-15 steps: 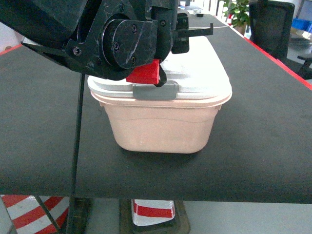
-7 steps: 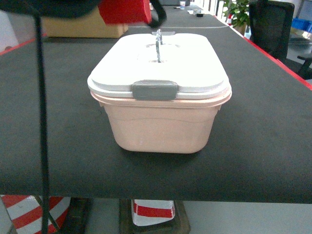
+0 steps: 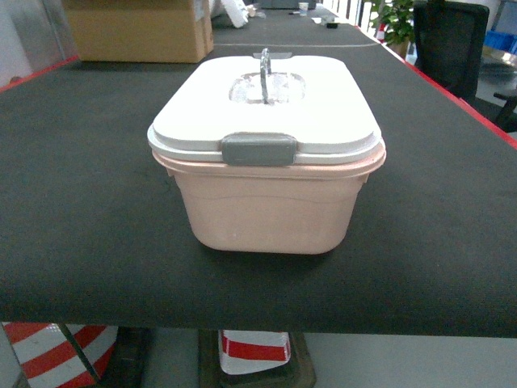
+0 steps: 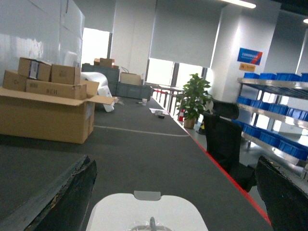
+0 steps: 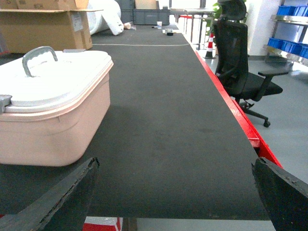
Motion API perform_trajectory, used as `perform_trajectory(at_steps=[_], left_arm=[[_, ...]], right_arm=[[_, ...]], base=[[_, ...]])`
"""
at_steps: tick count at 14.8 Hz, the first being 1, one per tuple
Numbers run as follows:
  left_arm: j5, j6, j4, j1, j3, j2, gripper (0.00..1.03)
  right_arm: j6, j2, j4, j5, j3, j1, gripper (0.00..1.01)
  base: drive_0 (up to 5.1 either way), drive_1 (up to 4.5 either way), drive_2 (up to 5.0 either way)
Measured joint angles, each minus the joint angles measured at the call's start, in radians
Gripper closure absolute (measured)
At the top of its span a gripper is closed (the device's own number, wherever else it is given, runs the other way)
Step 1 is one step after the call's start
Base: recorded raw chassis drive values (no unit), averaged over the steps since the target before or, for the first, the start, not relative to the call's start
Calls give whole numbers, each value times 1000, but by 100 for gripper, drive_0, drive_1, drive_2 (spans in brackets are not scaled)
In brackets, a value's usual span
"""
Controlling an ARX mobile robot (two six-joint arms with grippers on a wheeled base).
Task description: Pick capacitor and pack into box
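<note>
The 2 wrist views alone show each gripper (image 4: 175,202) (image 5: 175,192) spread wide (nothing held); box (image 3: 266,194) sits near the table (image 3: 81,242) edge.

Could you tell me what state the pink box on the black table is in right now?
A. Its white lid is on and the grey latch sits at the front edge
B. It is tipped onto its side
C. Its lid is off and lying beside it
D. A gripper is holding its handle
A: the box stands upright with the white lid seated and the grey latch at its front rim; no gripper touches it.
</note>
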Motion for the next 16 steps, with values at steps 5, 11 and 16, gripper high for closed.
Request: perform_trajectory(at_steps=[5,11,16], left_arm=[[7,6,-337,192,-364,-356,63],[216,8,-303,379,-707,-629,101],[312,8,-376,474,-827,-819,101]], right_arm=[[0,0,0,0,0,0,3],[0,0,0,0,0,0,3],[0,0,0,0,0,0,3]], base=[[0,0,0],[0,0,0],[0,0,0]])
